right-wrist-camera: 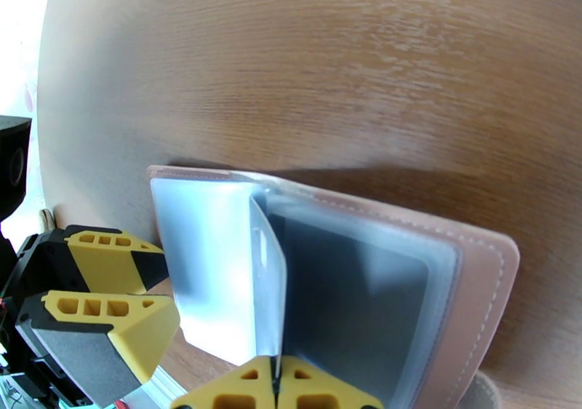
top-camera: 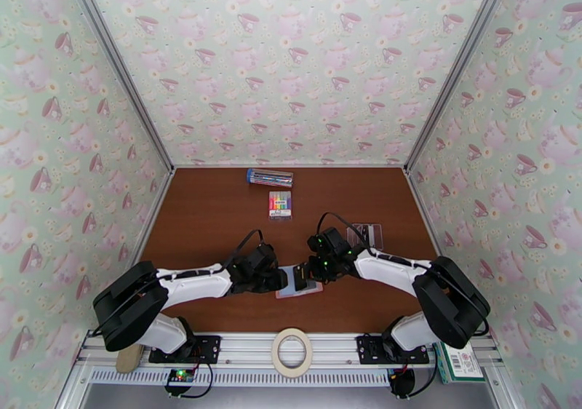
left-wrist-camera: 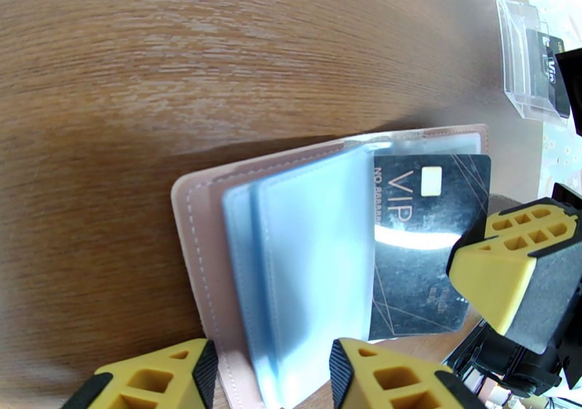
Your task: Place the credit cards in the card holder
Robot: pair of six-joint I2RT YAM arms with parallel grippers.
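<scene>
card holder (top-camera: 300,288) is found lying open in the near part of the brown table (top-camera: 218,221), between the two arms, pink cover down and clear sleeves (left-wrist-camera: 305,272) up. left gripper (top-camera: 282,281) is set at its left side; in the left wrist view the yellow fingers (left-wrist-camera: 156,378) are seen standing partly apart, with the holder's near edge and sleeves lying in the gap. whether the pads actually press on the holder cannot be told. right gripper (right-wrist-camera: 276,383) is seen fully closed in its own view, pads pressed together with no gap, and a thin sheet seen edge-on rises from the seam. in the left wrist view one of its fingers (left-wrist-camera: 509,250) is laid over the outer edge of a dark card (left-wrist-camera: 429,250) marked vip, so the card is taken as pinched there. the card's opposite edge is tucked under the nearest sleeve; the rest lies exposed over the half toward the right gripper. further cards (left-wrist-camera: 549,76) are noted in a clear case (top-camera: 366,236) on the table just beyond the right arm, apart from the holder. marker pack (top-camera: 280,204) and pen box (top-camera: 270,177) are recorded toward the back of the table, well apart from the holder. tape roll (top-camera: 292,332) is seen on the front rail (top-camera: 240,345).
</scene>
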